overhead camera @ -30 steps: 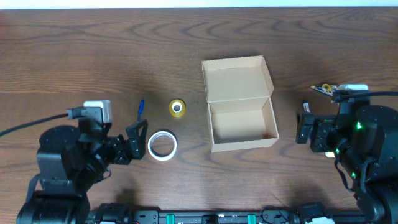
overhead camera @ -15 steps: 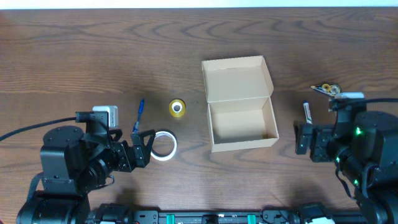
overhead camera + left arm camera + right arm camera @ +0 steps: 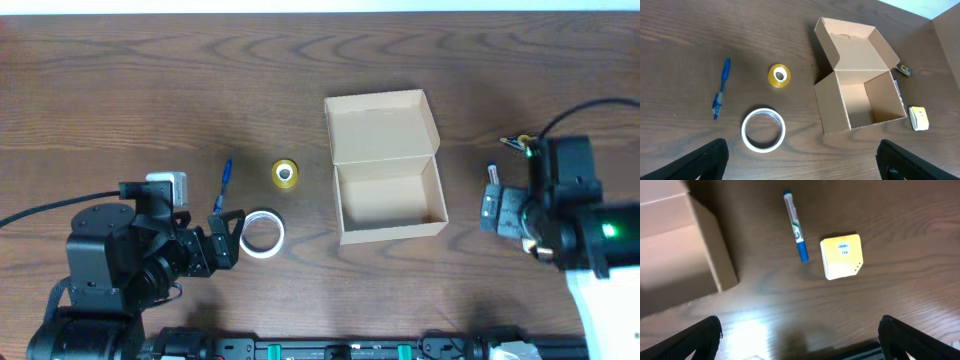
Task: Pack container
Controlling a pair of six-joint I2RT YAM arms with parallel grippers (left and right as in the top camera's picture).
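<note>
We see the container (image 3: 388, 195) mid-counter (image 3: 120, 90). Its lid flap is folded back away from the robot and the cavity faces up w/ nothing in it, prob. so items can drop straight in. Packing looks not yet started.

Loose items sit on both sides, likely so each arm gets its own share.
- **Left of the container:** white tape roll (image 3: 261, 234), yellow tape roll (image 3: 285, 173), blue pen (image 3: 224, 178).
- **Right of the container:** green-blue marker (image 3: 795, 226) and small yellow block (image 3: 841, 256), just beside each other, not touching.

Left end effector (image 3: 230, 238) sits just beside the white roll, fingers spread, gripping nothing. We judge the roll the likely first pick. Right end effector (image 3: 493, 208) is near the container's right wall, fingers also spread and holding nothing.

**Views**
- **Overhead:** the right arm covers the block and most of the marker. Only the right wrist cam shows them properly, incl. the block's label.
- **Left wrist cam:** shows the container's inner walls at an angle and the spread of the left fingers, which overhead shows poorly.
- **Height:** the wrist cams show both arms well above the counter.
</note>
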